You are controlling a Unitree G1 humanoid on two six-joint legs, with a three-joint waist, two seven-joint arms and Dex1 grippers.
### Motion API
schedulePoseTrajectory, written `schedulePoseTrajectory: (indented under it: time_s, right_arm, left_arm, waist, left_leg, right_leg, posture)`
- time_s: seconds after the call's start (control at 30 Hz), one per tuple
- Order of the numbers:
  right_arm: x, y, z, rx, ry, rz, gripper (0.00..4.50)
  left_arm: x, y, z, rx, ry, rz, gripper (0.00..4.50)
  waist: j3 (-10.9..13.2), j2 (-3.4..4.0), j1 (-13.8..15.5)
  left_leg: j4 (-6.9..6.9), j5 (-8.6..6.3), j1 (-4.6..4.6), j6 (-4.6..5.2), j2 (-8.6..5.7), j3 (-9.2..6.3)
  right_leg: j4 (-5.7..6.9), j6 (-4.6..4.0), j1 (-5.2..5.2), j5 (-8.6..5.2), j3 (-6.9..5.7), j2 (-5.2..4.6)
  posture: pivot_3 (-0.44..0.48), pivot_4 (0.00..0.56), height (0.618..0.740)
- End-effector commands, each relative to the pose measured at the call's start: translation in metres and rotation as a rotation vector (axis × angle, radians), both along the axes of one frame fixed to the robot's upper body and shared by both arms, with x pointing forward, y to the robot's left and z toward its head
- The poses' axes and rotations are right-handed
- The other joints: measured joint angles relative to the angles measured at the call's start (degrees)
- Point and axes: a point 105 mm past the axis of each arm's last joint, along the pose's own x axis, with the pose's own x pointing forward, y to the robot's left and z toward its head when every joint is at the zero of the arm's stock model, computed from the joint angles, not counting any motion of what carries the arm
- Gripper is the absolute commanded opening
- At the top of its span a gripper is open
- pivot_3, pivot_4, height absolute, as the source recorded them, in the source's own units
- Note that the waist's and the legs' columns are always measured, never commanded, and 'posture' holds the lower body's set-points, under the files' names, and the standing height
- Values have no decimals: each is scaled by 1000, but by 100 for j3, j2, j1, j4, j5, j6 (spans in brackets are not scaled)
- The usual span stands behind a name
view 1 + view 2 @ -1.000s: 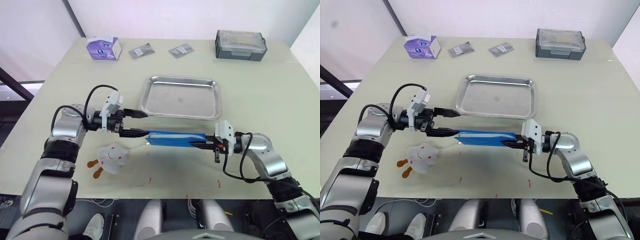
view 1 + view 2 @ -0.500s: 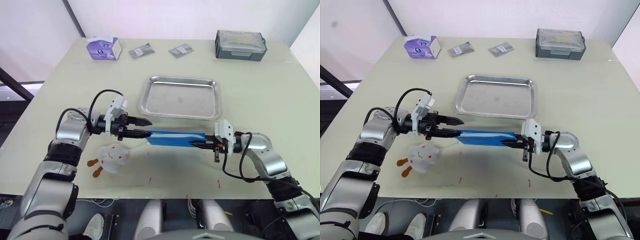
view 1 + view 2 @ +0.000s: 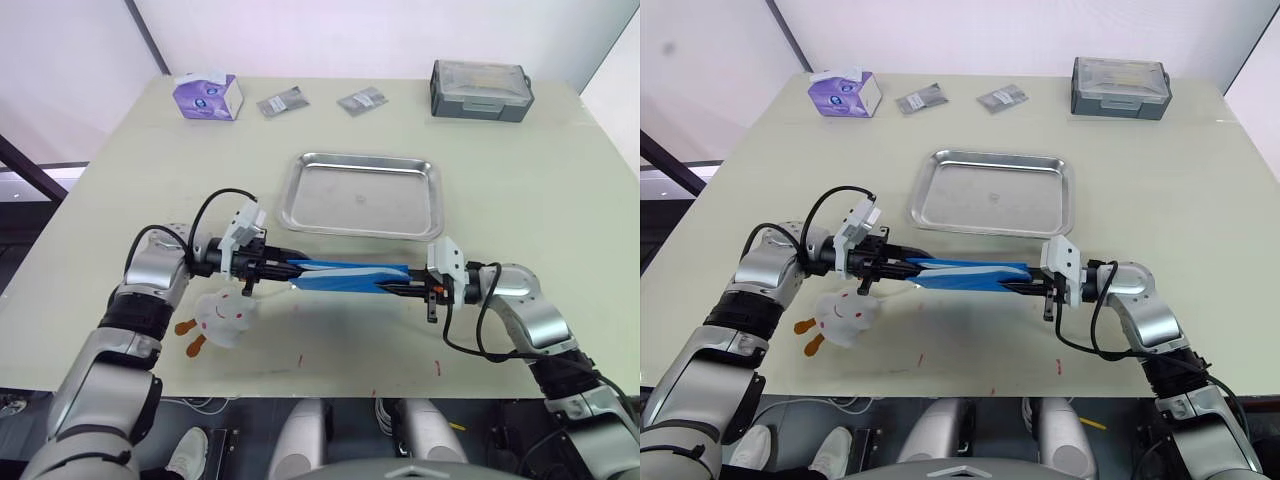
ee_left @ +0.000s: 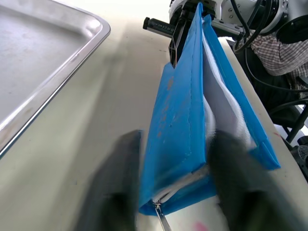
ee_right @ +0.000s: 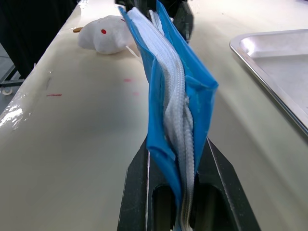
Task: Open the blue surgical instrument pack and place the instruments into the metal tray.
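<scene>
Left eye view: blue surgical instrument pack (image 3: 352, 275) sits mid-frame, just below the metal tray (image 3: 362, 194), stood on edge & stretched between both grippers over the table (image 3: 520, 180). Right gripper (image 3: 405, 290) at centre-right, jaws clamped on the pack's right end; right wrist view shows both black fingers (image 5: 137, 180) pressed against the blue fabric w/ the white zipper band between them. Left gripper (image 3: 283, 270) at centre-left, fingers either side of the pack's left end; left wrist view shows them blurred, one each side of the blue fabric, touching or nearly so, jaws still partly open and closing on it. Zipper pull hangs at that end's lower corner in the left wrist view. Tray is empty, lying flat in upper-centre of frame, apart from the pack. White plush toy (image 3: 225, 316) w/ orange feet lies lower left, just below the left gripper. Purple-white tissue box (image 3: 208, 96) upper left, two small grey packets (image 3: 283, 102) beside it along the top, grey lidded box (image 3: 480, 90) upper right. Instruments not visible; pack's inside shows white lining only.
</scene>
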Motion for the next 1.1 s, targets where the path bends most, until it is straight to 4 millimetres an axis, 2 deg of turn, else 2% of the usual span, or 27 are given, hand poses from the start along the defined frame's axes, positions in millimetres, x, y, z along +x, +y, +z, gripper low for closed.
schedulePoseTrajectory:
  time_s: [0.03, 0.07, 0.2, 0.3, 0.33, 0.47, 0.5, 0.53, 0.57, 0.77, 0.9, 1.0, 1.03, 1.07, 1.1]
  right_arm:
    - [1, 2, 12, 27, -38, 12, 0]
    - [1, 1, 12, 30, -31, 7, 0]
    - [1, 1, 13, 49, -4, 0, 0]
    - [-2, -1, 17, 54, 11, 5, 1209]
    - [-3, -2, 17, 54, 14, 5, 1438]
    - [-7, -13, 19, 26, 12, -3, 3341]
    - [-9, -16, 18, 14, 22, -4, 3341]
    - [-13, -22, 17, -12, 43, 0, 4040]
    - [-18, -28, 17, -34, 65, 3, 4453]
    - [-38, -50, 42, -24, 189, -11, 4453]
    - [-42, -49, 63, 45, 256, -23, 4453]
    - [-38, -41, 70, 92, 262, -47, 4453]
    - [-35, -36, 70, 103, 264, -53, 3953]
    - [-34, -32, 67, 102, 266, -59, 3756]
    - [-33, -29, 64, 101, 266, -63, 3320]
  left_arm:
    - [-3, 1, 5, -18, -11, -38, 446]
    - [-3, 2, 4, -19, -9, -36, 71]
    - [-4, 3, 3, -19, -4, -32, 71]
    - [-3, 3, 2, -21, -3, -30, 0]
    - [-3, 3, 2, -24, -3, -29, 0]
    - [-2, 2, 0, -31, -1, -24, 0]
    - [-2, 2, 0, -32, -1, -24, 0]
    - [-1, 2, 0, -34, -1, -20, 0]
    - [-1, 3, 0, -37, -1, -18, 0]
    - [-1, 3, -3, -34, 7, -14, 0]
    - [-4, 3, -7, -18, 25, -27, 0]
    - [-4, 2, -8, -18, 30, -29, 0]
    - [-3, 1, -8, -19, 31, -31, 0]
    - [-2, 0, -7, -19, 32, -32, 0]
    - [-2, 0, -7, -19, 32, -33, 0]
  waist:
    - [0, 0, 0]
    - [0, 0, 0]
    - [0, 0, -2]
    - [0, 0, -2]
    - [0, 0, -1]
    - [0, 0, 5]
    - [0, 0, 7]
    - [-1, -1, 7]
    - [-1, -1, 9]
    - [-1, 0, 2]
    - [-2, 0, 4]
    - [-2, 0, 8]
    - [-2, 0, 6]
    - [-2, 0, 7]
    - [-2, 0, 9]
  left_leg:
    - [0, 0, 0, 0, 0, 0]
    - [0, 0, 0, 0, 0, 0]
    - [0, 0, 0, 0, 0, 0]
    - [0, 0, 0, 0, 0, 0]
    - [0, 0, 0, 0, 0, 0]
    - [0, 0, 0, 0, 0, -1]
    - [0, 0, 0, 0, 0, -1]
    - [0, -1, 0, 1, -1, 0]
    - [0, 0, 0, 1, -1, -2]
    - [1, -1, -1, 2, -1, -3]
    - [1, -1, 1, 2, 1, -5]
    - [1, -1, 0, 2, 1, -6]
    - [1, -1, 0, 2, 1, -6]
    - [1, -1, 0, 2, 1, -6]
    - [1, -1, 0, 2, 0, -7]
  right_leg:
    - [0, 0, 0, 0, 0, 0]
    - [0, 0, 0, 0, 0, 0]
    - [0, 0, 0, 0, 0, 0]
    - [0, 0, 0, 0, 0, 0]
    - [0, 0, 0, 0, 0, 0]
    - [-1, 0, 1, 0, 0, 0]
    - [-1, 0, 2, 0, 0, 0]
    - [-2, 0, 2, 0, 0, -1]
    - [-2, 0, 3, 0, -1, -2]
    - [-5, 0, 6, 0, -2, -2]
    - [-3, 0, 7, 0, -2, -1]
    - [-5, 0, 8, 0, -3, -3]
    - [-5, 0, 8, 0, -3, -3]
    - [-5, 0, 8, 0, -3, -2]
    - [-5, 0, 8, 0, -4, -2]
  posture:
    - [0, 150, 738]
    - [0, 150, 738]
    - [0, 150, 738]
    - [0, 150, 738]
    - [0, 150, 738]
    - [0, 150, 738]
    - [0, 150, 738]
    - [0, 150, 738]
    - [0, 150, 738]
    - [0, 150, 738]
    - [0, 150, 738]
    - [0, 150, 738]
    - [0, 150, 738]
    - [0, 150, 738]
    - [0, 150, 738]
